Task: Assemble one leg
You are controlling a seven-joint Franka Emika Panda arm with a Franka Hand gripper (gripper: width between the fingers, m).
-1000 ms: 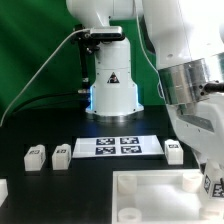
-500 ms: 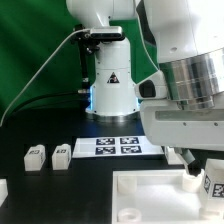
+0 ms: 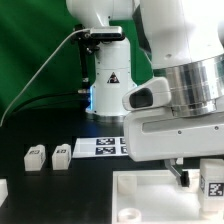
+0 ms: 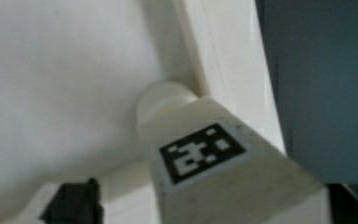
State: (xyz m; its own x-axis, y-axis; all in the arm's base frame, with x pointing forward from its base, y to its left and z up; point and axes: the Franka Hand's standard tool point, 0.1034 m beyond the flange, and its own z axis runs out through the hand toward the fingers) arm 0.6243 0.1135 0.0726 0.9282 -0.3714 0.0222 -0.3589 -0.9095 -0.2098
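Leg between the fingers: the leg (image 4: pixel 204 152) points its rounded tip at the white tray-like panel (image 3: pixel 146 192). The tip lies just inside the panel's raised rim.
Leg's pose: the open fingers seem to be around the leg's back part, with the marker face outward. The tip is already in a corner socket of the panel. Going by the task, this looks like re-gripping the seated leg to screw it in further. A round socket shows under the tip.
End effector: the end effector (image 4: pixel 211 208) is mostly open, with dark fingers (image 4: pixel 73 200) on either side of the block. It does not have hold of the leg.
Exterior check: one dark-tipped finger shows below the hand, and the leg's marker shows over the panel's side on the exterior view's right.
Spares: a spare leg (image 3: pixel 36 154) and a second spare leg (image 3: pixel 61 155) lie on the black tabletop (image 3: pixel 50 185), well apart from the panel — likely parked there to keep the work area free.
Marker board: the marker board (image 3: pixel 105 146) lies behind the panel, partly hidden by the arm.
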